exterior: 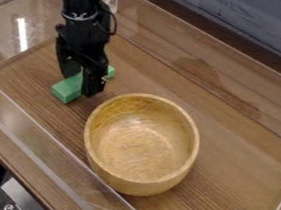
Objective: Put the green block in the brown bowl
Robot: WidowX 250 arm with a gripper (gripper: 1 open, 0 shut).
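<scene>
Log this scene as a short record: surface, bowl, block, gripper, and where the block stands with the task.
surface: wooden tabletop
bowl: brown bowl, round, upright, nothing visible inside
block: green block, on the tabletop beside the bowl, partly hidden by the gripper
gripper: black gripper, open, down over the block; contact cannot be told
task status: block not yet in the bowl

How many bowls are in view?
1. The brown bowl sits on the wooden table, near the green block. No other bowl shows, though the arm could hide something small behind it.
</scene>
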